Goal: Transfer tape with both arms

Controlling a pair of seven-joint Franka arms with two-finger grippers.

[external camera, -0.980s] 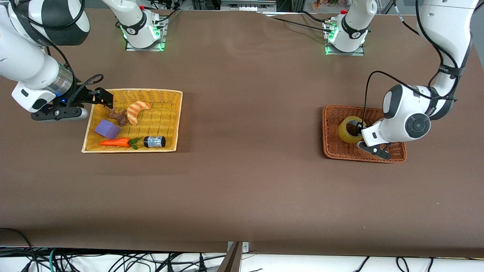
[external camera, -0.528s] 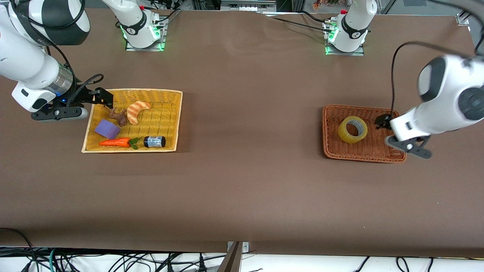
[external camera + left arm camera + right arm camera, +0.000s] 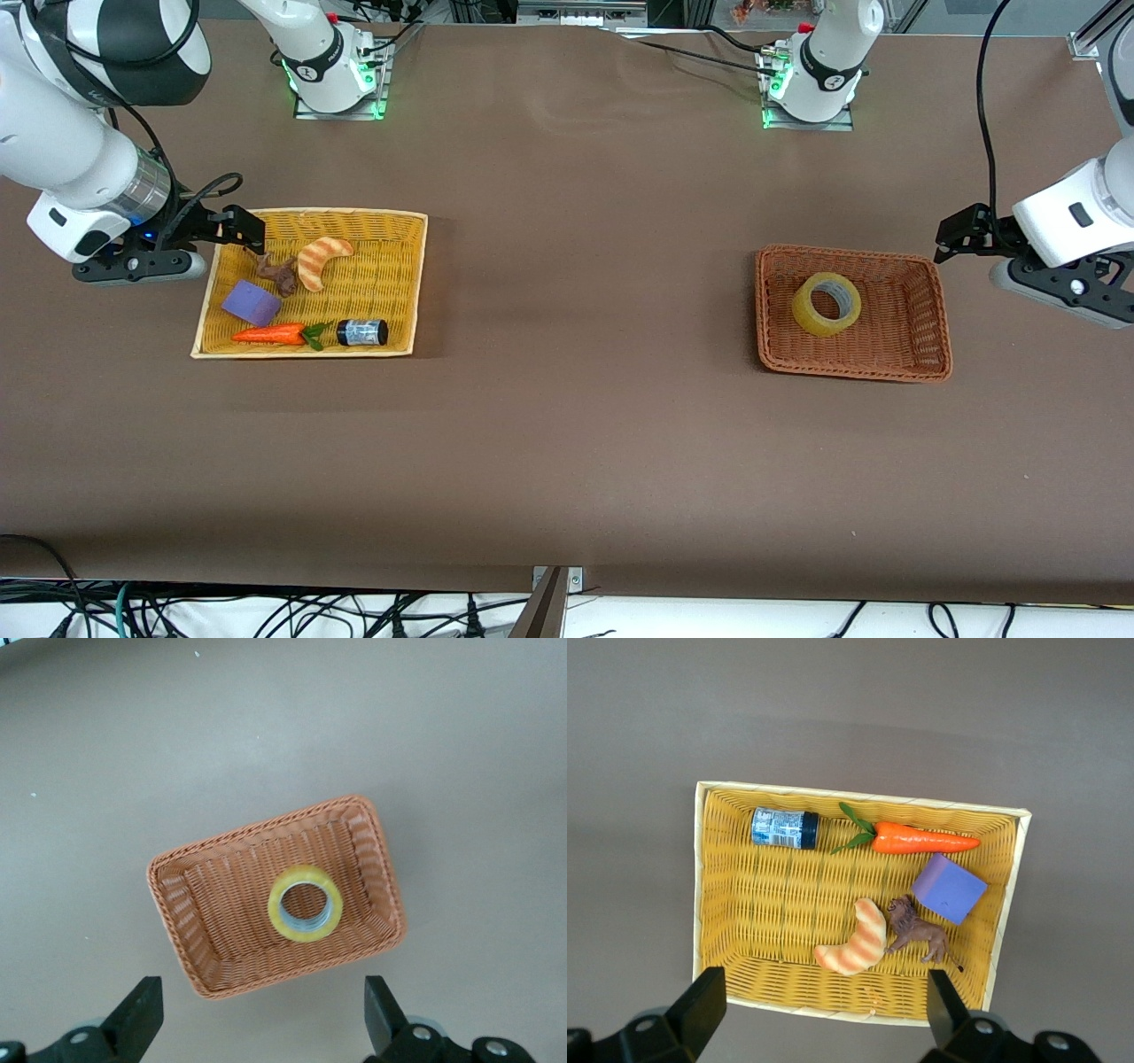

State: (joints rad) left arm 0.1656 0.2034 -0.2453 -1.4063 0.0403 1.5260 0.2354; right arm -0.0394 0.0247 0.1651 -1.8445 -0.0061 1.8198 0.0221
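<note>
2 Franka arms work this brown desk, each hanging at its own end with nothing held. The left gripper hovers over bare desk just beside the brown basket's outer end; the left wrist view shows its jaws spread wide, empty, looking down on the basket — a stance that reads as clear of the drop-off. The right gripper hangs over the yellow tray's corner nearest its own end, jaws likewise wide and empty, and appears to wait.

The yellow wicker tray, the larger container, sits toward the right arm's end and holds 5 things: a purple block, a toy carrot nearest the front camera, a striped croissant, a small brown lion figure touching the croissant, and a small dark bottle lying on its side.

The smaller brown wicker basket holds 1 thing — the tape, lying flat with its hole up, near the basket's middle. By that, the transfer looks done.
</note>
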